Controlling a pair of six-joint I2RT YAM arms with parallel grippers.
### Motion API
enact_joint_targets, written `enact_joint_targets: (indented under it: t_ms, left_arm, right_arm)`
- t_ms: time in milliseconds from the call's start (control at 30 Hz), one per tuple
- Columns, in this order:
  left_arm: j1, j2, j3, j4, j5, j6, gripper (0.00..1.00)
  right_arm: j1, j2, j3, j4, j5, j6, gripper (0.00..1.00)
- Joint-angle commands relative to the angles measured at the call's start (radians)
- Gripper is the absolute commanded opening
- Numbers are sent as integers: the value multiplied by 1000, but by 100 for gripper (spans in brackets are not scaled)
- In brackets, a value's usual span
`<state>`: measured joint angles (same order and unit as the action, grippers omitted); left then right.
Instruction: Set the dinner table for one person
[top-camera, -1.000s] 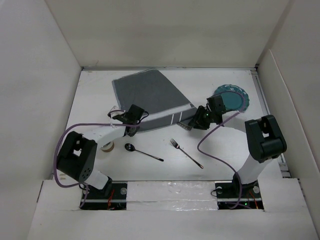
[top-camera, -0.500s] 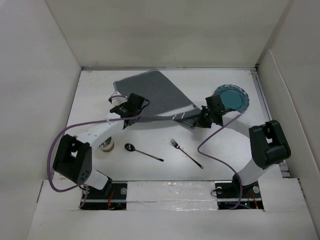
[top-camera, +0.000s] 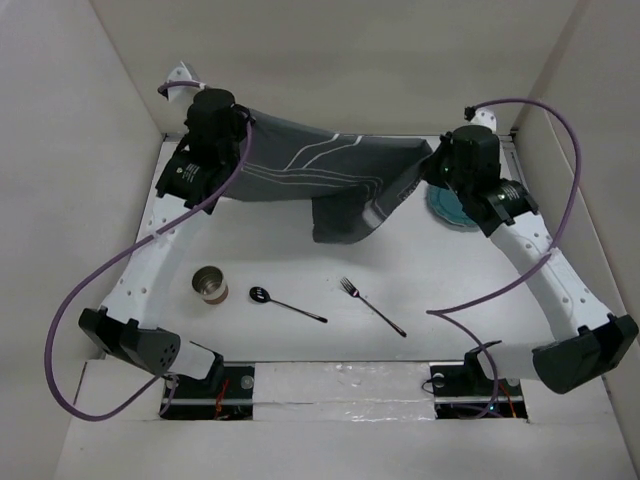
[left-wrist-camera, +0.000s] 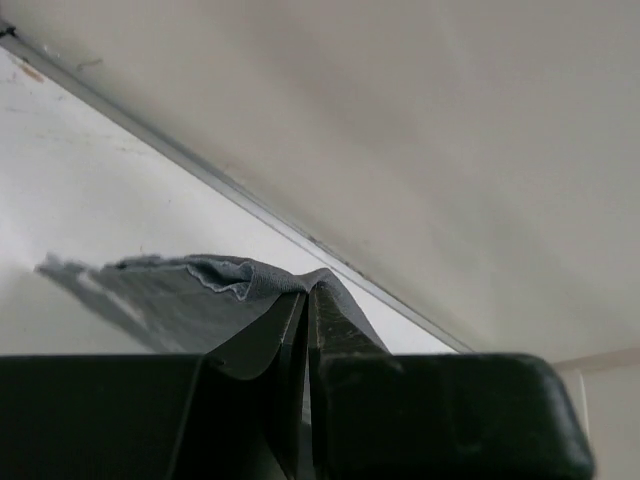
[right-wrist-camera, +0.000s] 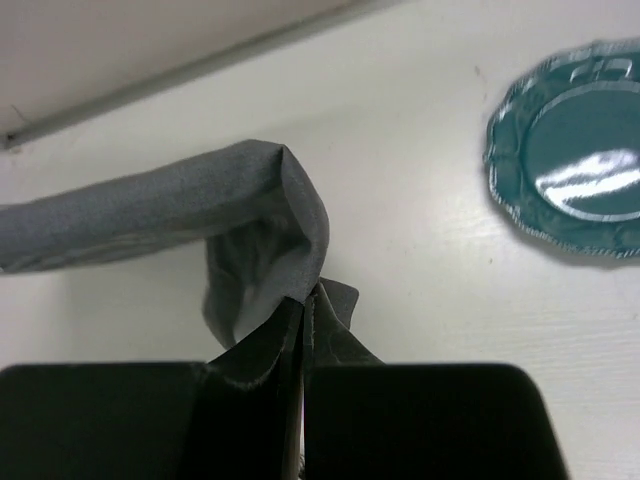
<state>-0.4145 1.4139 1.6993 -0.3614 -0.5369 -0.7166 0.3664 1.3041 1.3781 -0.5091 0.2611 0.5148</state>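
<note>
You're holding the placemat (top-camera: 290, 170) stretched aloft above the tabletop (top-camera: 450, 285).
Left claw (left-wrist-camera: 307, 292) and right claw (right-wrist-camera: 303, 302) each pinch a corner; the plate (right-wrist-camera: 575, 150) lies near its right end.

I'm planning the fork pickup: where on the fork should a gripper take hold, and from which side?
Grip the fork at mid-handle, coming straight down from above with the jaws across the thin shaft. It lies flat on the dinner table, tines toward the far left, so no side offers an edge to get under.

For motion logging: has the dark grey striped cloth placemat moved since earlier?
Yes: the placemat rose toward the far wall, away from the metal fork.
</note>
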Motion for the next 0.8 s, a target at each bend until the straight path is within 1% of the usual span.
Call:
enact_joint_targets:
  t_ms: [0, 100, 133, 167, 200, 233, 267, 300, 333, 367, 400, 433, 467, 500, 600, 667, 700, 733, 767]
  left_arm:
    - [63, -15, 91, 18, 31, 72, 0]
    - [92, 31, 127, 45, 92, 69, 0]
    - [104, 51, 146, 42, 101, 68, 0]
    - [105, 77, 172, 38, 103, 68, 0]
    - [117, 138, 236, 30, 110, 69, 0]
    - [135, 167, 275, 21, 135, 69, 0]
    - [149, 201, 313, -3, 149, 65, 0]
    - [169, 261, 394, -17, 169, 42, 0]
    - [189, 284, 423, -28, 236, 33, 0]
    - [230, 302, 450, -28, 265, 14, 0]
    - [247, 316, 470, -25, 291, 0, 0]
    - [262, 335, 499, -19, 336, -18, 0]
    - [285, 336, 510, 4, 356, -27, 0]
    - [286, 335, 522, 18, 370, -32, 0]
    - [296, 329, 539, 36, 388, -30, 0]
    - [296, 300, 505, 50, 384, -18, 0]
    - [296, 260, 425, 64, 379, -14, 0]
    - [305, 228, 363, 123, 368, -7, 0]
    - [306, 192, 289, 160, 361, 5, 0]
  right_arm:
    - [20, -17, 136, -28, 139, -91, 0]
    - [29, 46, 203, 29, 179, -166, 0]
    - [16, 79, 225, 67, 191, -209, 0]
    - [5, 149, 269, 86, 197, -229, 0]
    - [-21, 196, 310, 89, 198, -239, 0]
    - [-33, 242, 365, 64, 195, -248, 0]
    - [-44, 288, 494, 46, 191, -254, 0]
    - [-44, 367, 566, 28, 194, -259, 0]
    - [-56, 406, 638, -12, 199, -269, 0]
    - [-57, 434, 703, -25, 199, -277, 0]
    - [-69, 484, 827, -34, 198, -285, 0]
    - [-78, 504, 889, -51, 193, -294, 0]
    - [-78, 521, 941, -55, 191, -298, 0]
    - [-92, 532, 1001, -51, 175, -297, 0]
    - [-116, 515, 1018, -16, 156, -291, 0]
    - [-116, 488, 998, -3, 161, -298, 0]
    - [-116, 472, 975, 4, 176, -303, 0]
    - [-116, 449, 873, 51, 185, -314, 0]
    - [-116, 369, 789, 96, 188, -317, 0]
